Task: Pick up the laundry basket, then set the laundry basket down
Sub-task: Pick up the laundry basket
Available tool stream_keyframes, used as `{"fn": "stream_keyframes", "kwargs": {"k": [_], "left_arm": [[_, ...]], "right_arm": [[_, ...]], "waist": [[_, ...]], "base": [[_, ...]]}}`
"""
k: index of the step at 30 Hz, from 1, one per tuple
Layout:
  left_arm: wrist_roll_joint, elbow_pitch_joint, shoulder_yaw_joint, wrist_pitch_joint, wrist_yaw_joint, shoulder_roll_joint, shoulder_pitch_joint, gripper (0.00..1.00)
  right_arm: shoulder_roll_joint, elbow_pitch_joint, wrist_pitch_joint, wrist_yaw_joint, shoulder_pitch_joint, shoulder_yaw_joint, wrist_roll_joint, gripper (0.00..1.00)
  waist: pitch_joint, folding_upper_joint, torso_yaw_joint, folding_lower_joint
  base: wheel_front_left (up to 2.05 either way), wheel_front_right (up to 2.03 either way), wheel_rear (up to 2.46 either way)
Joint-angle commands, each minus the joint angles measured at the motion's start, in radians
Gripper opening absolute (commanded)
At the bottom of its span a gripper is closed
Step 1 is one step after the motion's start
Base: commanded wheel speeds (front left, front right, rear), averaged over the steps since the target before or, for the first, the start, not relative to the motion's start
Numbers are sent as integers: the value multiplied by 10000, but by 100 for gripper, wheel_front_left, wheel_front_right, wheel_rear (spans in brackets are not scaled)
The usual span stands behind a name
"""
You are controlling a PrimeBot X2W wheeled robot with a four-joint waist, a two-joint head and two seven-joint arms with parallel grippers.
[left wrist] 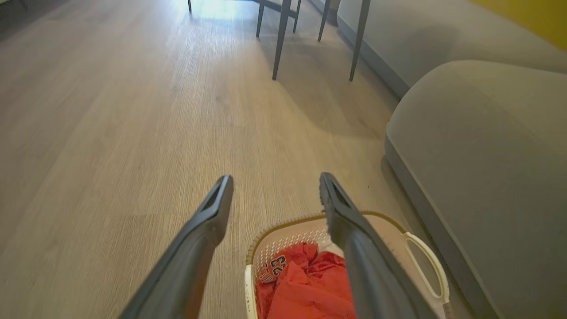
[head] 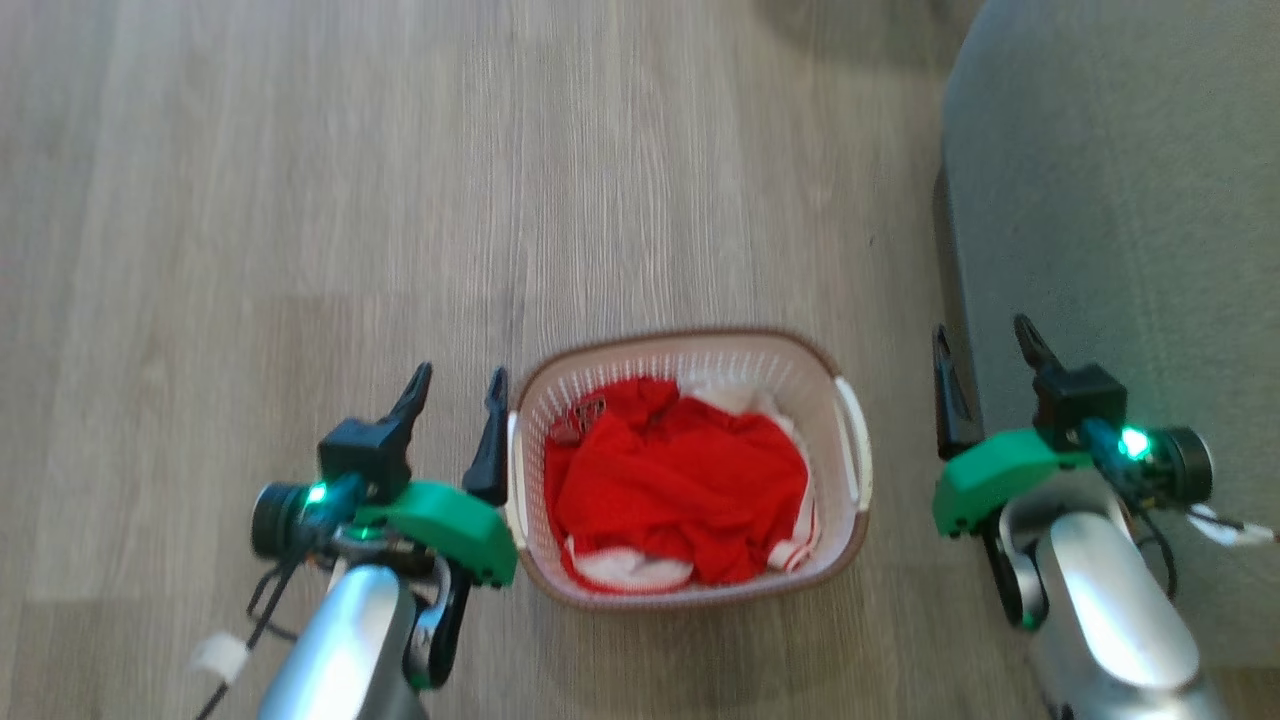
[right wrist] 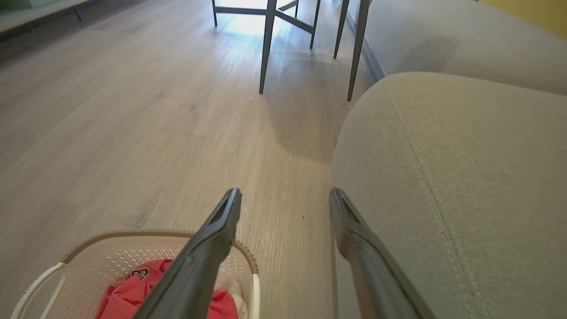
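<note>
Grey sofa [head: 1120, 200] beside right gripper [head: 981, 330], right of laundry basket [head: 690, 334]; table legs [left wrist: 280, 44] far. Wood-plank floor [head: 300, 200]. Jaws spread wide, empty: left gripper [head: 461, 373], right gripper.

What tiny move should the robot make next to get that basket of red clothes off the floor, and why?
Probably bring the right claw inward to the laundry basket and its right handle. Both claws are open and hold nothing. The left claw sits beside the left handle, while the right one hangs apart from the basket, by the sofa.
</note>
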Motion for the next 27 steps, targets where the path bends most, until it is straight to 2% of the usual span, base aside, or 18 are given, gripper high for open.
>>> {"fn": "stream_keyframes", "kwargs": {"k": [1, 14, 20, 27], "left_arm": [[36, -19, 206, -93, -99, -10, -543, 100], [-684, 3508, -1069, -93, -676, -10, -3178, 100], [-1017, 4643, -1833, -93, -707, -10, -4158, 100], [-1742, 6017, -3058, -93, -941, -10, -5004, 100]], "right_arm": [[60, -33, -120, 16, -432, 248, -58, 100], [41, 3259, -120, 16, -2883, 356, -311, 100], [43, 4728, -49, 16, -3791, 705, -251, 100], [-24, 6057, 180, 16, -4581, 1152, 99, 100]], "waist": [[959, 0, 58, -2], [3511, 0, 292, -2], [4263, 0, 424, -2], [4843, 0, 490, -2]], "base": [[0, 0, 0], [0, 0, 0], [0, 0, 0], [0, 0, 0]]}}
